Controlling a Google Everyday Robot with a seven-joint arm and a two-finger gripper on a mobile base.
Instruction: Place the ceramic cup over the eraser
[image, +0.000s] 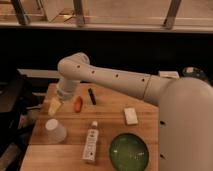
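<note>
Hand (54, 106) by ceramic cup (55, 131), at table (112, 102) edge

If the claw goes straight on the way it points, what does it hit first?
The claw points down and leftward. Likely first the wooden table just behind the ceramic cup, or the cup's rim itself; depth is unclear here.

Pincer (55, 106) over table's (110, 112) left side, bottle (90, 144) label unreadable, arm (115, 80) cut off right
</note>
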